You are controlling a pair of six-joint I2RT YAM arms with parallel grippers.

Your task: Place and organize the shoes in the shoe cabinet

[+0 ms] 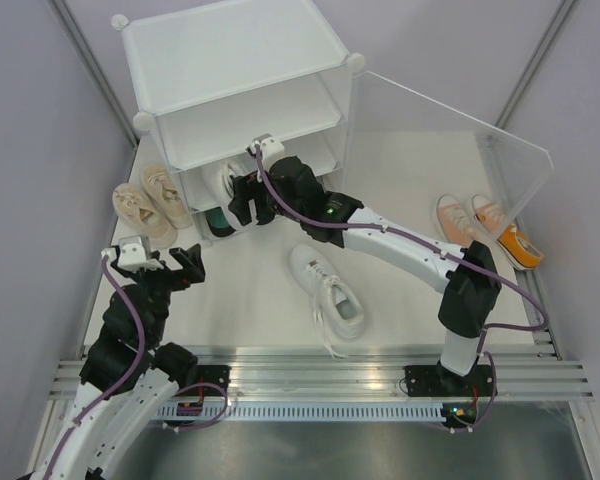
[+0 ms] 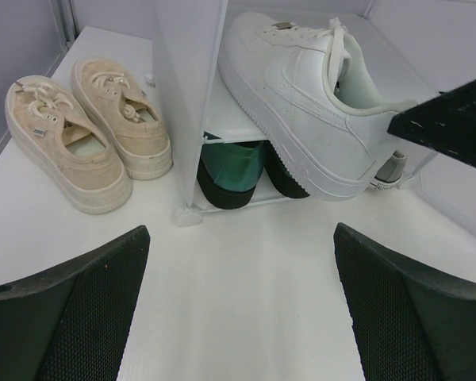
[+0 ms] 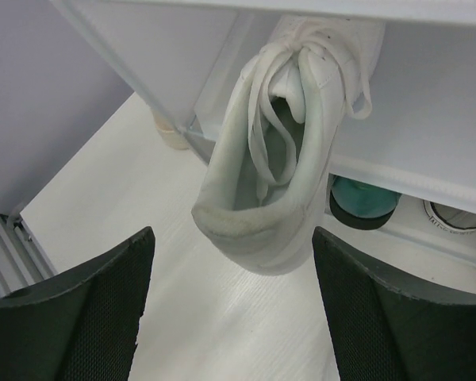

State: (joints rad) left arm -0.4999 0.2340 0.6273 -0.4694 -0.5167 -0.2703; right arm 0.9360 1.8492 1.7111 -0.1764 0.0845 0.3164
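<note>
My right gripper (image 3: pixel 232 234) is spread wide at the front of the shoe cabinet (image 1: pixel 230 60). A white shoe (image 3: pixel 278 159) lies between my fingers without touching either one, so I am gripping nothing. The shoe's toe rests on the shelf just above the bottom tier and its heel hangs out past the shelf edge toward me, laces loose over the tongue. Under it, in the bottom tier, sit the dark green shoes (image 2: pixel 234 171), heels facing out.

My left gripper (image 2: pixel 239 230) is fully spread too, empty, held over the table (image 1: pixel 250 300) and looking at the cabinet's left front corner. The beige pair (image 2: pixel 87 135) stands side by side on the table just left of that corner — outside the cabinet.

The second white shoe (image 1: pixel 328 290) lies on the table in front of the cabinet, near my right arm. The orange pair (image 1: pixel 485 228) sits to the right, behind the clear door (image 1: pixel 450 130), which stands swung open.
</note>
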